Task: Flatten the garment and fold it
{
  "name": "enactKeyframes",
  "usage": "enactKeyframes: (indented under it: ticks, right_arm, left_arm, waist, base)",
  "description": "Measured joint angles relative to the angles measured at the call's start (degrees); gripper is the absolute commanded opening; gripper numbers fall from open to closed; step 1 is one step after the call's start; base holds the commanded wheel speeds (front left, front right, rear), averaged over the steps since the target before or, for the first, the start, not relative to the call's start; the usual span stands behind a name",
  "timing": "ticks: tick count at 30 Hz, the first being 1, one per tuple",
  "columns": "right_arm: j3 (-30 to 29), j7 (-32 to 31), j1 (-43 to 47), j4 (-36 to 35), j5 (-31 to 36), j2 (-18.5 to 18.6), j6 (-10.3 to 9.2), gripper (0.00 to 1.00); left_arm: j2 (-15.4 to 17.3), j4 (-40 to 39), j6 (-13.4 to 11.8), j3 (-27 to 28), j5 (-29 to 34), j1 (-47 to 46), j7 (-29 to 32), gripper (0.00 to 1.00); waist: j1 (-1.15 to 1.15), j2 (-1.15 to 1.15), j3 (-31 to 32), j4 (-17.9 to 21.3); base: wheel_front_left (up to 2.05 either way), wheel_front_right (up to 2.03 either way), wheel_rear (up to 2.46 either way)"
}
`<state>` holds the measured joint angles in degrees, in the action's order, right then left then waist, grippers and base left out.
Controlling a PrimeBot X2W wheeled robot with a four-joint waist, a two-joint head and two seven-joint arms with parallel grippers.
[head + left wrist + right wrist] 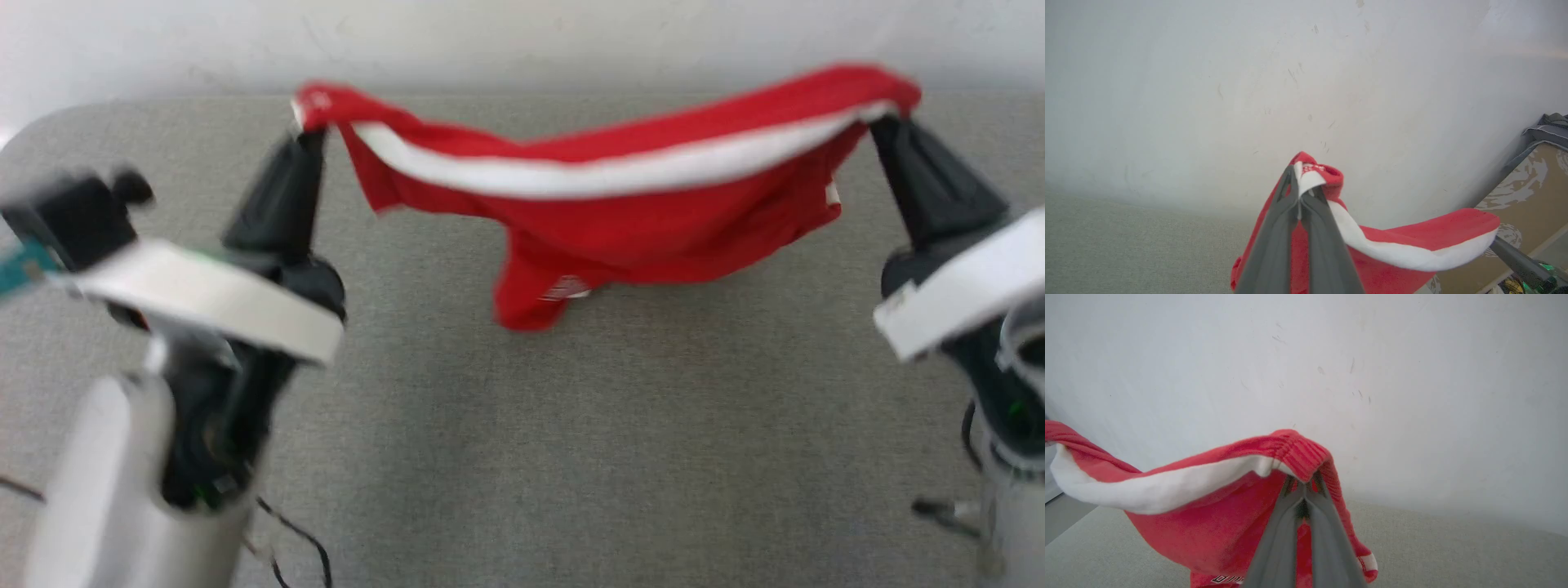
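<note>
The garment (pixel 620 220), bright red shorts with a white band, hangs stretched in the air between my two grippers above the grey table, sagging in the middle. My left gripper (pixel 304 135) is shut on its left end, where the fabric bunches over the fingertips (pixel 1299 192). At the other end my right gripper (pixel 878 122) is shut on the gathered waistband (pixel 1294 451). In the left wrist view the red and white cloth (pixel 1404 249) runs off to the right toward the other arm's dark finger (pixel 1515 261). The lowest fold (pixel 531 298) dangles well above the tabletop.
A grey fabric-covered table (pixel 571 457) spreads below the arms, backed by a pale scuffed wall (pixel 522 41). The left wrist view shows a brown patterned surface (pixel 1527 192) and a dark bundle (pixel 1549 126) at its right edge. Cables (pixel 294 539) trail near my left arm.
</note>
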<state>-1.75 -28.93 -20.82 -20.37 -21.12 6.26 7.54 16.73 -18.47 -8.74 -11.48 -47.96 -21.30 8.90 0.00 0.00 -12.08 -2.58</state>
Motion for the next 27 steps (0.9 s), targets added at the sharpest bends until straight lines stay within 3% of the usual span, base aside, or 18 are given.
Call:
enactKeyframes:
  ticks: [5,13,19,27]
  right_arm:
    - [-0.35,-6.39,-9.69,2.92,-1.91,-0.78,0.00,0.00]
    - [0.42,-12.93,-23.88,12.47,1.63,-0.65,0.00,0.00]
    - [1.52,-11.68,-36.85,20.76,7.42,-0.66,0.01,0.00]
    - [2.33,-2.29,-53.58,33.51,15.06,-0.87,0.01,0.00]
  left_arm:
    - [3.35,2.87,-3.03,1.04,0.99,-9.49,6.43,0.00]
    - [5.67,13.00,-5.19,1.60,1.81,-26.04,12.84,0.00]
    - [5.50,23.27,-5.58,1.13,4.15,-39.68,12.52,0.00]
    - [6.34,29.11,-3.80,0.14,8.61,-51.58,7.73,0.00]
  waist:
    - [0.00,0.00,0.10,1.31]
    - [0.01,0.00,-2.98,1.86]
    - [0.01,0.00,-7.37,1.89]
    - [0.02,0.00,-15.14,1.71]
  base:
    - [0.00,0.00,0.00]
    - [0.00,0.00,0.00]
    - [0.00,0.00,0.00]
    - [0.00,0.00,0.00]
